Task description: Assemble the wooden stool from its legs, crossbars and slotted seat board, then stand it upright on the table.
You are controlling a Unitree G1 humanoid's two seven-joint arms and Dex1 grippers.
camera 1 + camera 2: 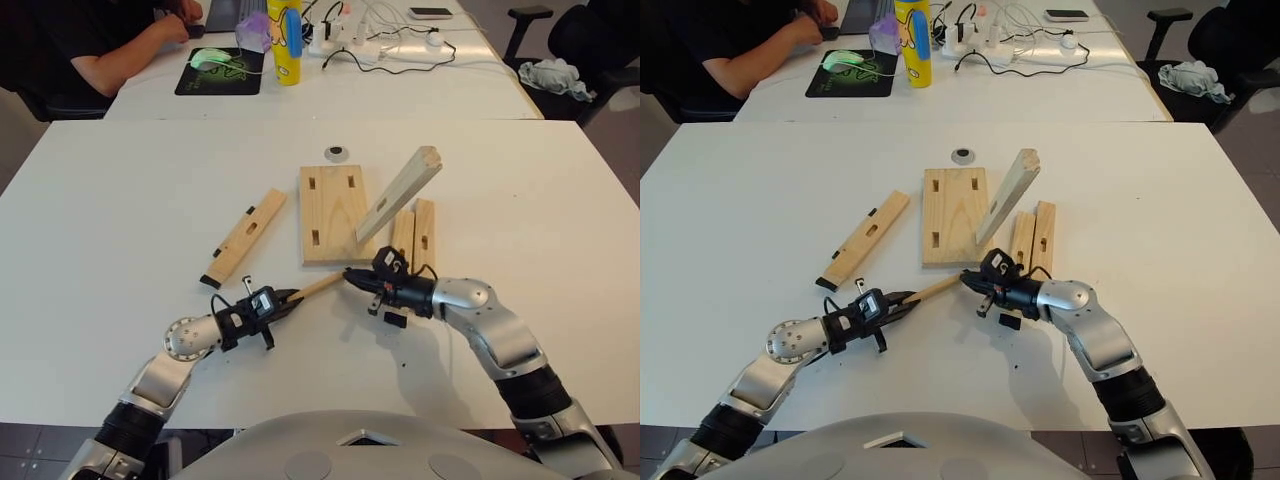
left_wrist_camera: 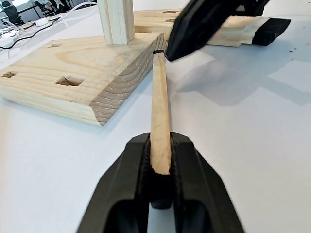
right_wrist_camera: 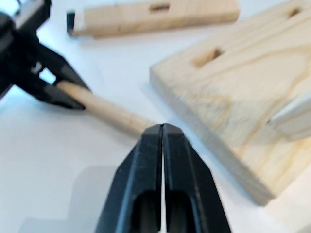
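Observation:
A slotted seat board [image 1: 335, 210] lies flat mid-table. One leg [image 1: 400, 192] leans tilted with its foot on the board's right side. Another leg [image 1: 245, 238] lies to the left, and two more [image 1: 413, 235] lie side by side to the right. My left gripper [image 1: 290, 298] is shut on one end of a thin crossbar [image 1: 318, 287], seen close up as the crossbar [image 2: 160, 102]. My right gripper [image 1: 350, 275] is shut, its tip touching the crossbar's far end near the board's front edge; the right wrist view shows the shut gripper [image 3: 161, 131] against that crossbar [image 3: 109, 109].
A small round cap [image 1: 336, 153] sits behind the board, and the black foot of a right-hand leg shows by my right wrist. The table behind carries a yellow bottle [image 1: 287, 40], a mouse pad and cables. Bare tabletop extends left and right.

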